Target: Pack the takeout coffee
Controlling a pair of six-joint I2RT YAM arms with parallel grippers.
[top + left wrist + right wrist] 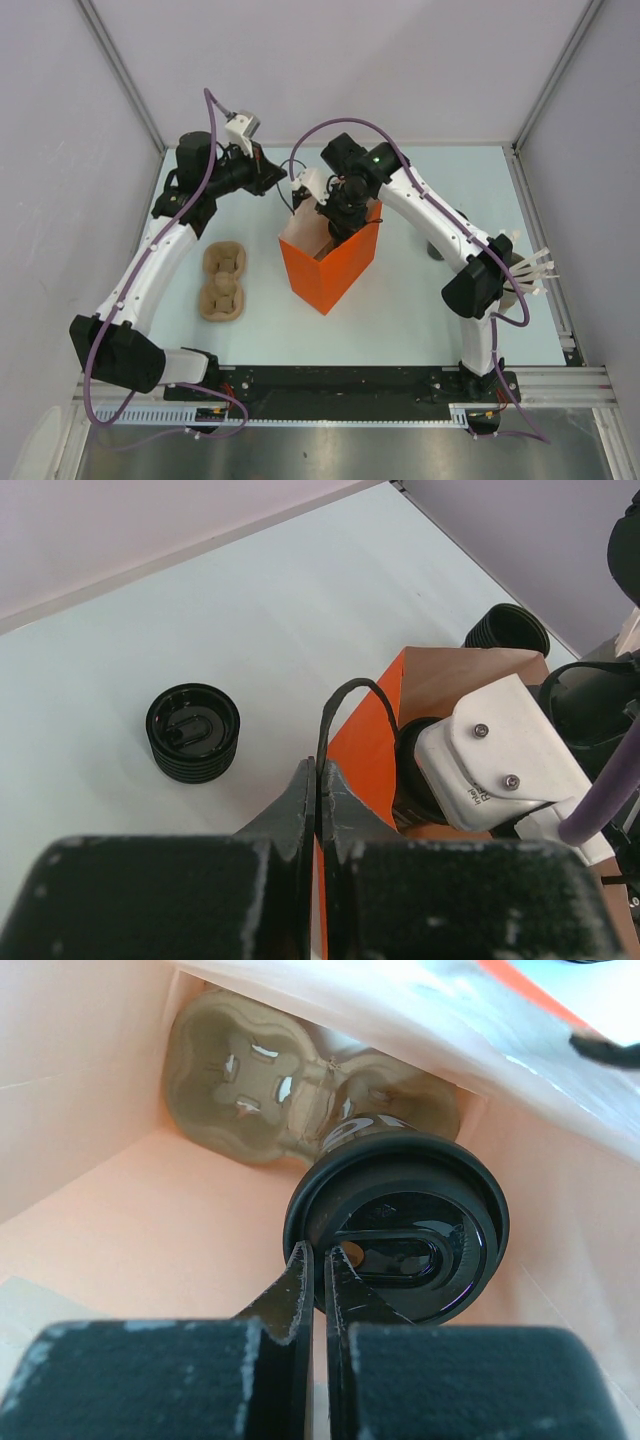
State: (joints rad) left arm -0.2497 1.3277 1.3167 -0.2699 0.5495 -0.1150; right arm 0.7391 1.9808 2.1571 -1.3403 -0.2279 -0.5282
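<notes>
- Takeout coffee (400, 1225) is inside the orange bag (335, 272). Its lid faces up at my right wrist camera, and its long axis is near vertical, slightly tipped.
- My right claw (318, 1255) is clenched on the lid rim at about 8 o'clock. The arm arcs in from 3 o'clock, wrist pointing down into the bag mouth.
- My left claw (320, 770) is clenched on the black bag handle (350, 684), with the arm reaching to the bag's 11 o'clock corner.
- Only the right wrist view shows a pulp tray (250, 1090) on the bag floor. I cannot tell whether the cup is seated in it.
- The left wrist view shows a spare black cup (193, 732) upright on the table (300, 600).
</notes>
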